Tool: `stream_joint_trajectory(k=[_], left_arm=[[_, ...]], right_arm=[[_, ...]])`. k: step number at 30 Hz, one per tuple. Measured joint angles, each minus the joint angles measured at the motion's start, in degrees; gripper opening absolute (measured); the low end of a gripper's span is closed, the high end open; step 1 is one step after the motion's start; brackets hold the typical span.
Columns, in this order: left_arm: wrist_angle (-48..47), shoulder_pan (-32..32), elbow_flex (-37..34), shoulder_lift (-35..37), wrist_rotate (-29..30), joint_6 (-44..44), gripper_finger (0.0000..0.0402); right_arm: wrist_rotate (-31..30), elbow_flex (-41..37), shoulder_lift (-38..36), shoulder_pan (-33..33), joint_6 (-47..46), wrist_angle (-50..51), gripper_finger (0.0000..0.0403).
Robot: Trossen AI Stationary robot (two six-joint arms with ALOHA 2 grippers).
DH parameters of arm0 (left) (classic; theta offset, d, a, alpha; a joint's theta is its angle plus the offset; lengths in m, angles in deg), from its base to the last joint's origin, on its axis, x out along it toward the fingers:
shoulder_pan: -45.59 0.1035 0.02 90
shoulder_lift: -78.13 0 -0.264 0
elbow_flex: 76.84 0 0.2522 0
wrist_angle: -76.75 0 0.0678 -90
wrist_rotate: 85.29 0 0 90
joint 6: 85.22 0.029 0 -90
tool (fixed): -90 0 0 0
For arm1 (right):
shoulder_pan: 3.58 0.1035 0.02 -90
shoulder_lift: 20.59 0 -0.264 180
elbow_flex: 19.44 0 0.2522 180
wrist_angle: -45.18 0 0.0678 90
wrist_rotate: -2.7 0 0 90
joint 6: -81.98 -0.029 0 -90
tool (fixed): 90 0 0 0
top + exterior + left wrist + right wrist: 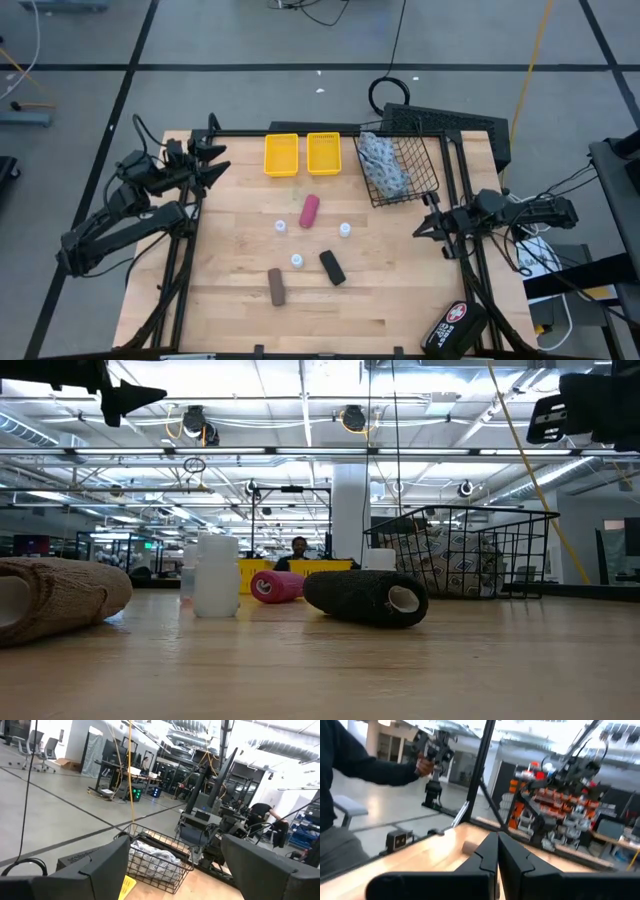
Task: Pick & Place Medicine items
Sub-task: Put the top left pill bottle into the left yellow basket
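Observation:
Three small white bottles (pixel 281 227) (pixel 345 229) (pixel 297 261) stand on the wooden table around a magenta tube (pixel 309 211) that lies on its side. A black block (pixel 332 267) and a brown block (pixel 275 286) lie nearer the front edge. The blue-white patterned pouch (pixel 383 163) rests inside the wire basket (pixel 430 175). My left gripper (pixel 215 160) (pixel 175 870) hangs open above the table's far left corner. My right gripper (pixel 425 228) (pixel 497 855) is shut, holds nothing, and stays at the right edge, clear of all the items.
Two yellow trays (pixel 281 154) (pixel 324 152) sit side by side at the far edge. A black case with a red-white cross (pixel 455 325) lies at the near right corner. Black frame rails (pixel 185 250) run along both table sides. A person's sleeve (pixel 350 760) shows beyond the table.

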Motion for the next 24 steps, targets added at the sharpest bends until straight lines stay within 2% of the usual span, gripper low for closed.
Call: stream_joint_trajectory(k=[4,12,18,24], left_arm=[[0.02,-0.04,0.0,-0.51,-0.02,0.07,0.0324],[-4.11,-0.04,0.02,-4.75,-0.02,1.99,0.0324],[-5.04,-0.04,0.02,-9.92,-0.26,2.97,0.0324],[-4.74,-2.53,0.02,-14.17,-5.27,3.31,0.0324]], right_arm=[[-0.48,-0.07,0.0,0.0,0.61,2.75,0.0001],[-9.39,-0.17,0.41,-0.02,-7.11,6.74,0.0002],[-9.3,-0.21,0.57,0.0,-9.68,6.8,0.0001],[-9.14,-0.24,0.57,0.0,-9.7,6.89,0.0008]])
